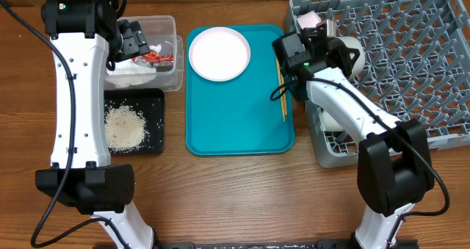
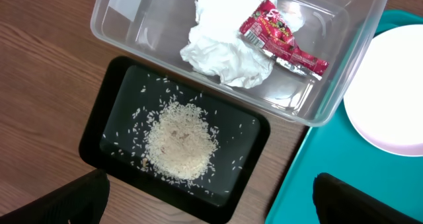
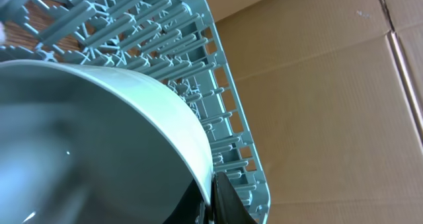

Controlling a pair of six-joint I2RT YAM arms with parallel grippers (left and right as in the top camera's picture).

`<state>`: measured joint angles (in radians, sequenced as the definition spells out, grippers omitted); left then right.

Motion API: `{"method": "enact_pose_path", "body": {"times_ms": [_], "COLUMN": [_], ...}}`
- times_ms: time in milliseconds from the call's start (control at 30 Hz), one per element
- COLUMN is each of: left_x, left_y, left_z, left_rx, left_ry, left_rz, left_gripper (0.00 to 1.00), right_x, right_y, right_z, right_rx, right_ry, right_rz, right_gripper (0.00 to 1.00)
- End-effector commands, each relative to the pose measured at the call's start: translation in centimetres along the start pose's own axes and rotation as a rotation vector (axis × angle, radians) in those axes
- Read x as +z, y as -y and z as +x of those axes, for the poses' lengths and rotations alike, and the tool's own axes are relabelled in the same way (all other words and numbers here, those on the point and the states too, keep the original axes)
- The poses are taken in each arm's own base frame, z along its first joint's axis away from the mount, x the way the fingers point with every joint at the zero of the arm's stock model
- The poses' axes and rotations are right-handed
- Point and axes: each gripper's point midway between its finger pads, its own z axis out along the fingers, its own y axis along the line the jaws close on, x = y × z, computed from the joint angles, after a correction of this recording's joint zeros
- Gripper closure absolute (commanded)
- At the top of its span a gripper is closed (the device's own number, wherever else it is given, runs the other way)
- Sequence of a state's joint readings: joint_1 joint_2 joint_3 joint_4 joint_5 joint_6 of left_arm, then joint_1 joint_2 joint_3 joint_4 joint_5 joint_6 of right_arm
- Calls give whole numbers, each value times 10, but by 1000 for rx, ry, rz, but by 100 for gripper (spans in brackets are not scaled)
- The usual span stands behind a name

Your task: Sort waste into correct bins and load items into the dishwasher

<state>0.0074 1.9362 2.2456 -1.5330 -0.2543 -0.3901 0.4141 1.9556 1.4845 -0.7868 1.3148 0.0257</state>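
Slippage is the main risk: the right gripper (image 3: 215, 201) pinches only the rim of a tilted white bowl (image 3: 99, 131), with the pegs of the grey dish rack (image 3: 221, 125) just beyond its fingers. So thin a hold could let the bowl swing or drop crooked. The left gripper (image 1: 136, 40), spread and empty, hovers above the clear tub (image 1: 165, 20). The plate (image 1: 219, 53) and chopsticks (image 1: 280, 87) lie to the left of the right gripper.

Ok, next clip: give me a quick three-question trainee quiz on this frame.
1. True or false: the plate sits on the teal tray.
2. What shares the clear tub with the napkin? A rice; B red wrapper; C chopsticks.
3. Fill in: the right tool is shut on a white ____.
Key: 1 true; 2 B; 3 bowl.
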Motion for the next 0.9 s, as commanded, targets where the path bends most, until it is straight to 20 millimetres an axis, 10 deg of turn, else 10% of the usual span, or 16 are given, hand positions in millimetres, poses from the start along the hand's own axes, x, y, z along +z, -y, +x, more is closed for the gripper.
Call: {"method": "enact_pose_path", "body": {"times_ms": [0, 367, 567, 867], "left_x": [2, 2, 2, 2], "left_y": [-1, -1, -1, 0], "left_z": [-2, -2, -2, -1], "left_rx": [-11, -11, -11, -9], "left_ry": [-2, -2, -2, -2], "left_rz": [-2, -1, -2, -1], "left_gripper": [0, 0, 0, 0], "right_x": [-18, -64, -66, -50], "right_y": [-11, -41, -50, 9], "right_z": [-6, -17, -15, -39], "right_rx": [4, -22, -36, 111], "right_ry": [40, 130, 122, 136], "right_rz": [-37, -155, -208, -26], "right_gripper": [96, 81, 93, 96]}}
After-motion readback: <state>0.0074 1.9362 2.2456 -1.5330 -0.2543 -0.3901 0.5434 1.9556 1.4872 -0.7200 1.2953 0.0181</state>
